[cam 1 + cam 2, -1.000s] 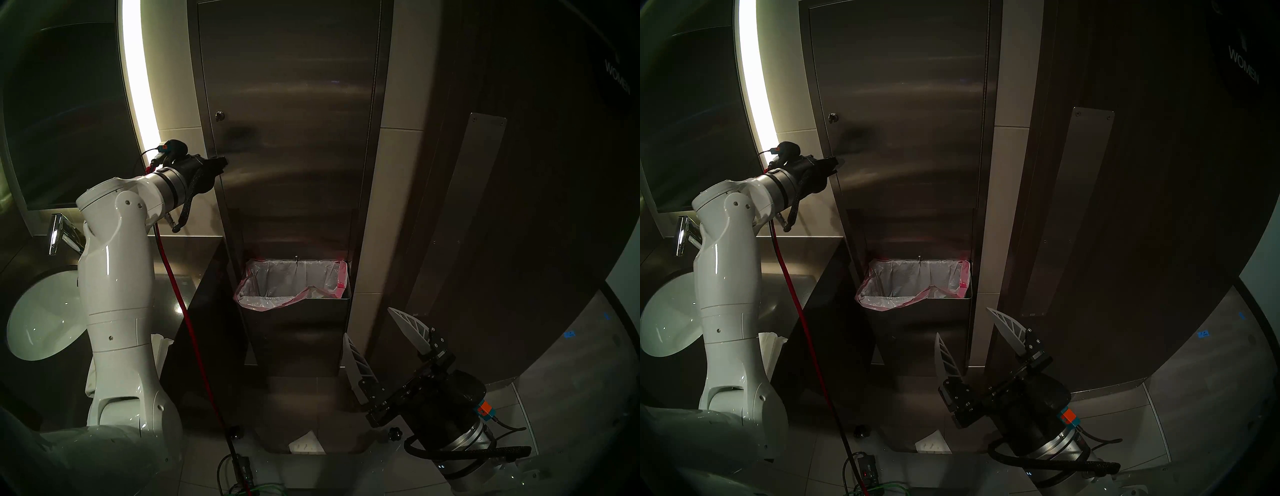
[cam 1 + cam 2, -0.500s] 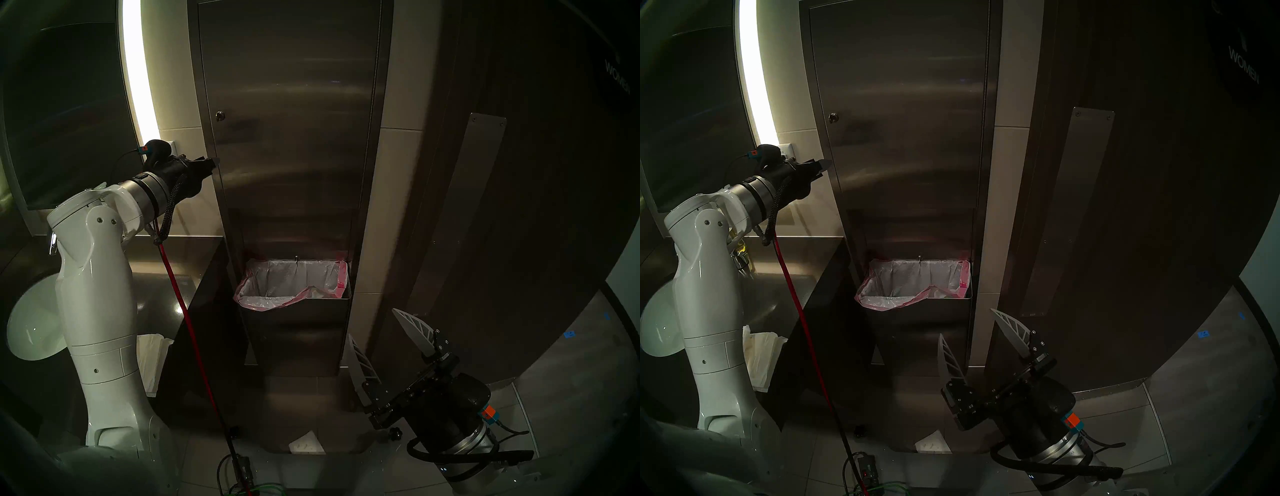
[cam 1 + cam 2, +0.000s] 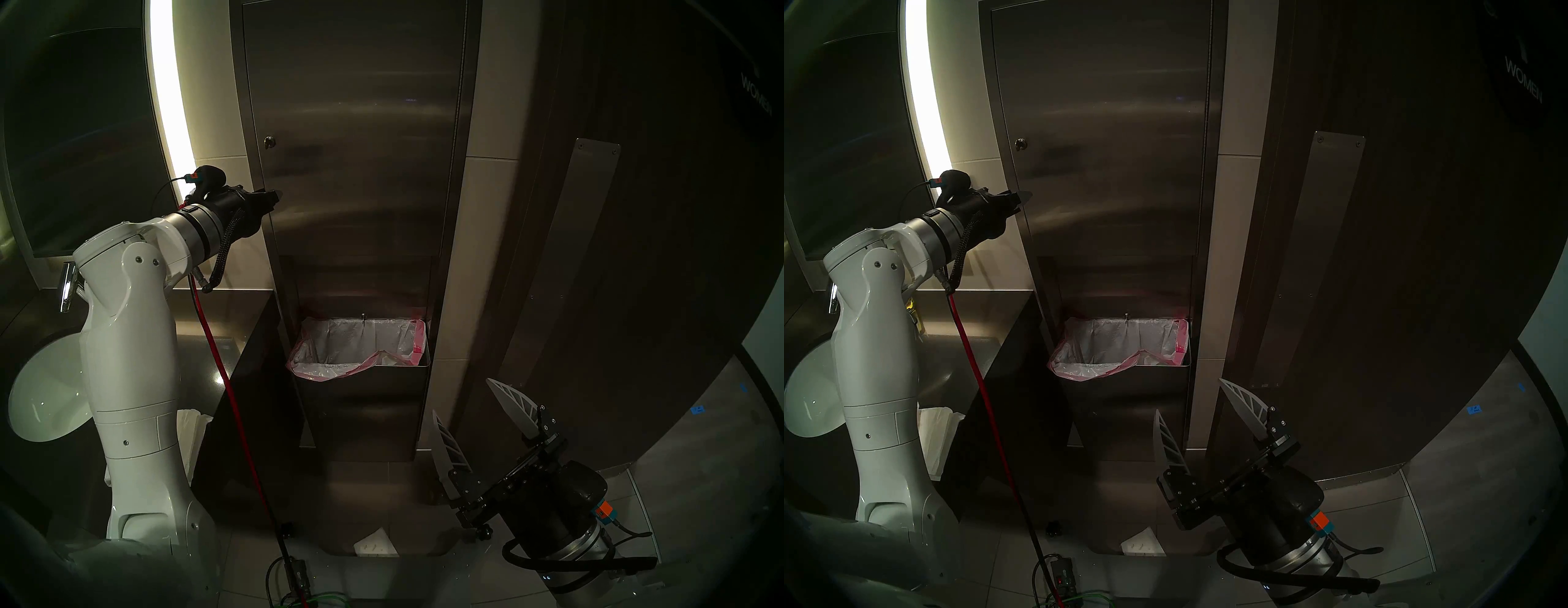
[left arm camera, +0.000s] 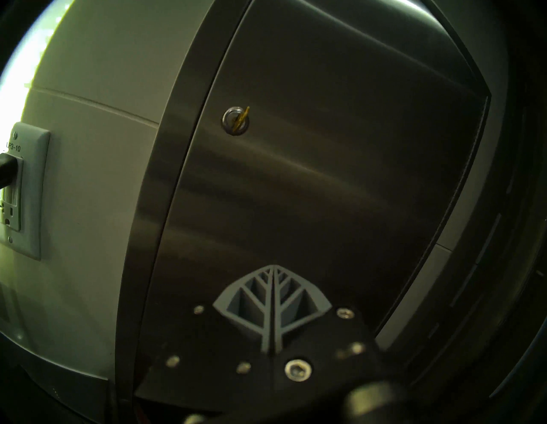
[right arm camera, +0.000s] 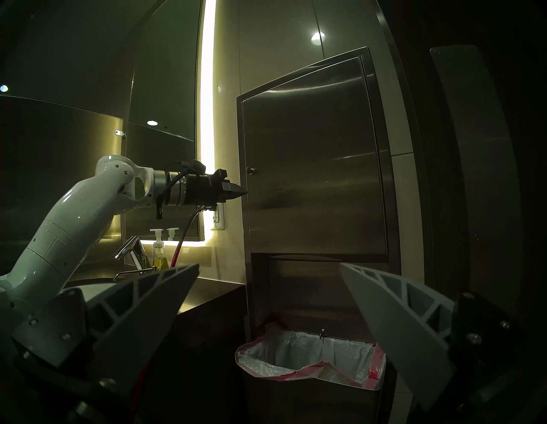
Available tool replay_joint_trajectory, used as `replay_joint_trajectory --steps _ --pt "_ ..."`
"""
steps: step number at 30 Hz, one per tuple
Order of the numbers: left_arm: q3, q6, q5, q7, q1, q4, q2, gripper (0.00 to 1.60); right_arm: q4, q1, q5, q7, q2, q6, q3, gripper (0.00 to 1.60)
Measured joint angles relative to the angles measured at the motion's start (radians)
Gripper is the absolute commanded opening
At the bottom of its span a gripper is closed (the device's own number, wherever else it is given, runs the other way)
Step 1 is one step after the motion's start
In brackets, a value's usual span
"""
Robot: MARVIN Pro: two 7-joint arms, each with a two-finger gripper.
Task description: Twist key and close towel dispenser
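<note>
Steel door of the towel dispenser (image 3: 356,140) looks flush in its frame, with the key (image 4: 240,120) seated tilted in the round lock (image 4: 235,120). We judge our left hand (image 3: 275,197), fingers pressed together and empty, must rise and open before pinching the key squarely, which sits above its tip. Our right hand (image 3: 475,407) is spread wide, low and well apart.

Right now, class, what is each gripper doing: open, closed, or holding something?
Left gripper: closed, holding nothing, below the key.
Right gripper: open, holding nothing.
</note>
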Motion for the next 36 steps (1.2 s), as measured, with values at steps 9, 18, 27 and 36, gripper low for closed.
replay_joint_trajectory --steps 9,18,27,36 --pt "0.007 -0.026 0.029 0.051 -0.086 0.090 0.004 0.00 0.000 -0.011 -0.023 -0.022 0.002 0.000 0.001 1.60" --pt "0.012 -0.042 0.041 0.075 -0.131 0.125 0.005 0.00 0.000 -0.019 -0.040 -0.038 0.002 -0.001 0.001 1.60" --pt "0.038 -0.051 0.042 0.077 -0.166 0.141 0.009 1.60 0.000 -0.027 -0.057 -0.053 0.003 -0.001 0.002 1.60" --pt "0.064 -0.061 0.042 0.069 -0.195 0.148 0.018 1.60 0.000 -0.035 -0.073 -0.068 0.004 -0.001 0.003 1.60"
